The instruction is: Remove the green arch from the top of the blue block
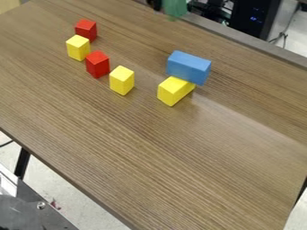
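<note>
From where I stand, I see a brown wood-grain table (150, 157), with a loose slanting row of small blocks towards its far left part: a red block (85, 30), a yellow block (78, 48), a second red block (97, 64) and a second yellow block (121, 81). Apart from these, a longer yellow block (171, 93) lies on its side, a blue block (188, 67) at its far end; I can't tell whether the blue one rests on it or on the tabletop.
</note>
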Robot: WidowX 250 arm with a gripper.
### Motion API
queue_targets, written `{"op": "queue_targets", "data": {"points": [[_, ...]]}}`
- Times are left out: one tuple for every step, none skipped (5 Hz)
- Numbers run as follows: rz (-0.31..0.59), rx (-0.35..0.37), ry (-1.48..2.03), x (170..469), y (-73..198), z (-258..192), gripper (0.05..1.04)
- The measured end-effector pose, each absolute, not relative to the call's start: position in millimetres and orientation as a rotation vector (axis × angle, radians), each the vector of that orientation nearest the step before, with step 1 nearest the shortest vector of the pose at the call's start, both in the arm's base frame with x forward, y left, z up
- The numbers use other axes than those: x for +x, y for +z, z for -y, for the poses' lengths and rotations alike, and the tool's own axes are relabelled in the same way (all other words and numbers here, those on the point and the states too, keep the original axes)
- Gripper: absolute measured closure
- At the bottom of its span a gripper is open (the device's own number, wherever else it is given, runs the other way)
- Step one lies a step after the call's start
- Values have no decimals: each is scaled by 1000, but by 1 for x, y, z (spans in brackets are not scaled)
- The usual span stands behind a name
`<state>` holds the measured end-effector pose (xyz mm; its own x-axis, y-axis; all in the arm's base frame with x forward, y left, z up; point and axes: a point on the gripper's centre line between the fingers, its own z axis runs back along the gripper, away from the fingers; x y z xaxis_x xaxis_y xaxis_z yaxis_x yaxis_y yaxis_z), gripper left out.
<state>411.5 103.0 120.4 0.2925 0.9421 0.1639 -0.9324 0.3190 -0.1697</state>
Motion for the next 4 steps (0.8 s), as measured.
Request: {"op": "queue_targets", "data": {"points": [[243,-7,1204,416,100,-106,492],[216,33,1167,424,75,-107,492],[203,55,1154,435,59,-112,492],[195,76,1150,440,50,-118,492]]}}
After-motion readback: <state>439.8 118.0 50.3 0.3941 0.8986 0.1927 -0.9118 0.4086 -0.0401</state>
